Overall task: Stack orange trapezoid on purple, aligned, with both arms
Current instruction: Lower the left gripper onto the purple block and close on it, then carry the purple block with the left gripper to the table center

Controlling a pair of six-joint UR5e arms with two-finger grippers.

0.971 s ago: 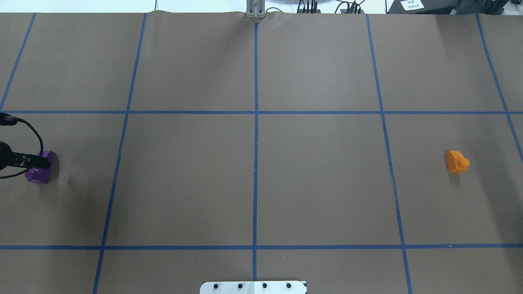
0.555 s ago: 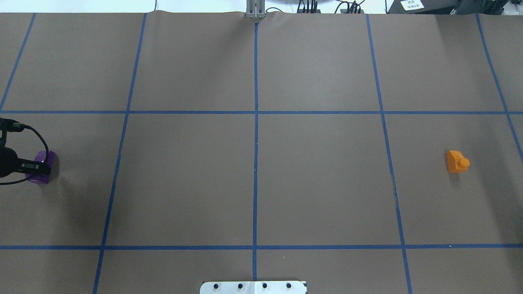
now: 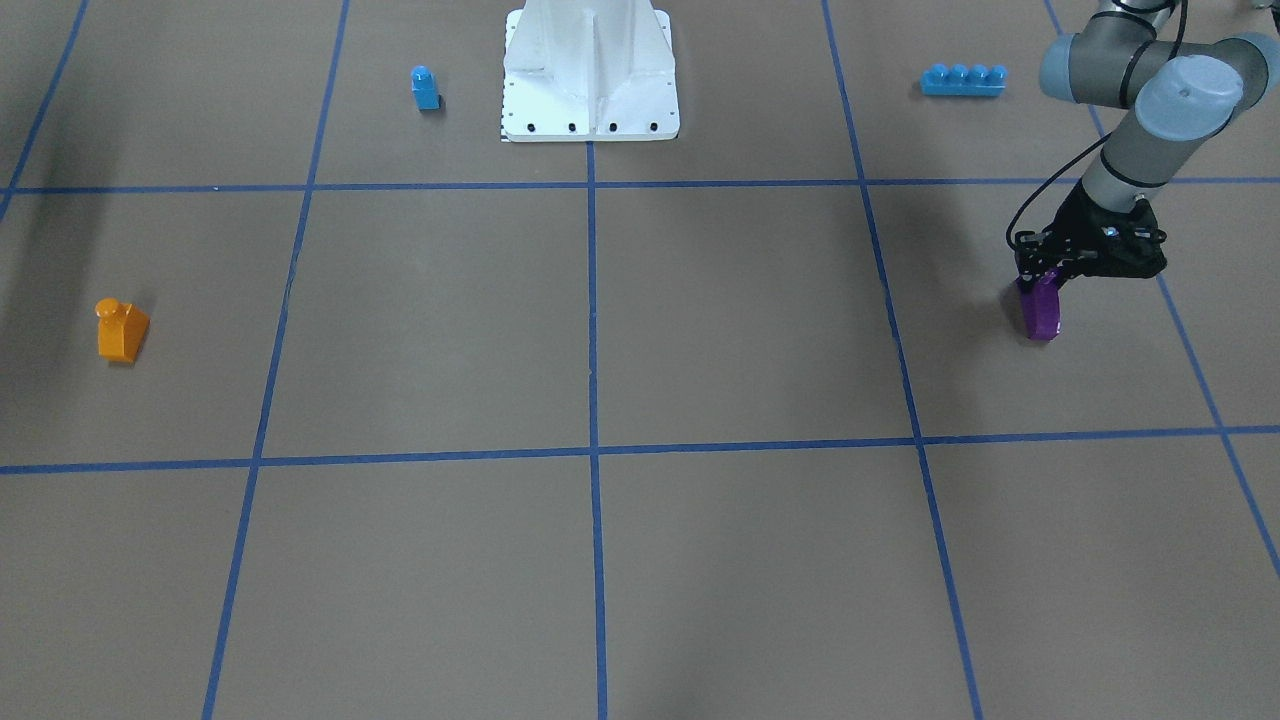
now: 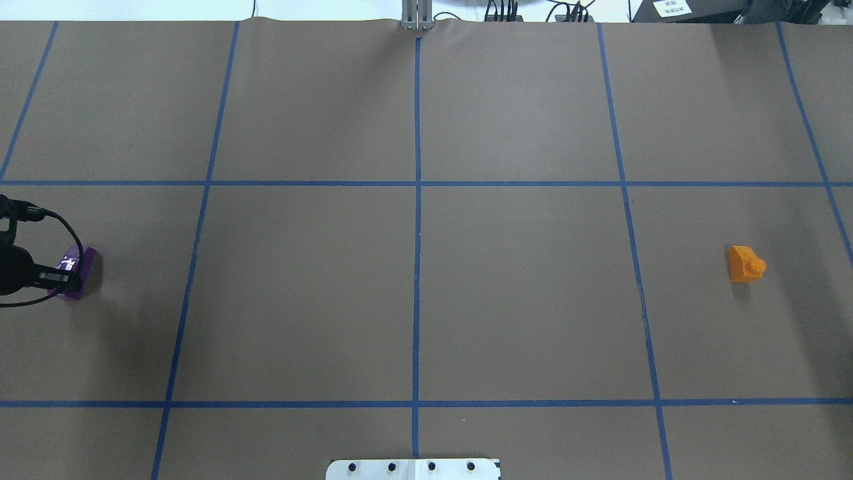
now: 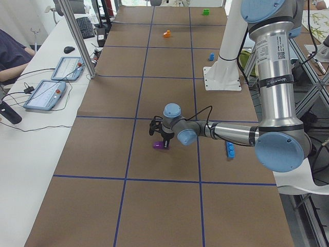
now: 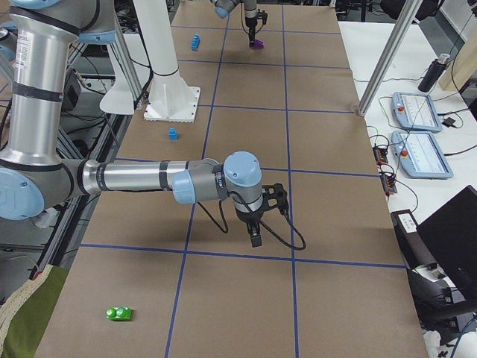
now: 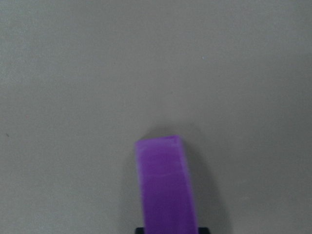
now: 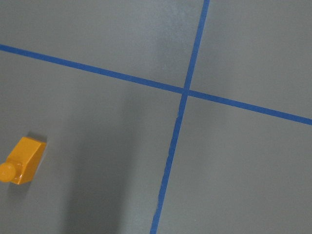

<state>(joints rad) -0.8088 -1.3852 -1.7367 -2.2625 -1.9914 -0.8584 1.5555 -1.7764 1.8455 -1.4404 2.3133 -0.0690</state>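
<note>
The purple block (image 3: 1042,308) is held in my left gripper (image 3: 1040,282), which is shut on it at the table's left side. It lies flat on the paper. It also shows in the overhead view (image 4: 74,272) and fills the lower middle of the left wrist view (image 7: 165,185). The orange trapezoid (image 4: 745,264) lies alone on the far right, stud toward the right edge, and shows in the right wrist view (image 8: 22,161). My right gripper (image 6: 256,240) hovers over the table and shows only in the exterior right view; I cannot tell how far open it is.
A white pedestal base (image 3: 590,70) stands at the robot's side. A small blue single-stud block (image 3: 425,88) and a long blue brick (image 3: 963,80) lie near it. A green block (image 6: 119,313) lies near the right end. Blue tape lines cross the brown paper.
The purple block lies flat as before, partly covered by the left gripper. The gripper has shifted slightly toward the robot. The orange trapezoid has not moved.
</note>
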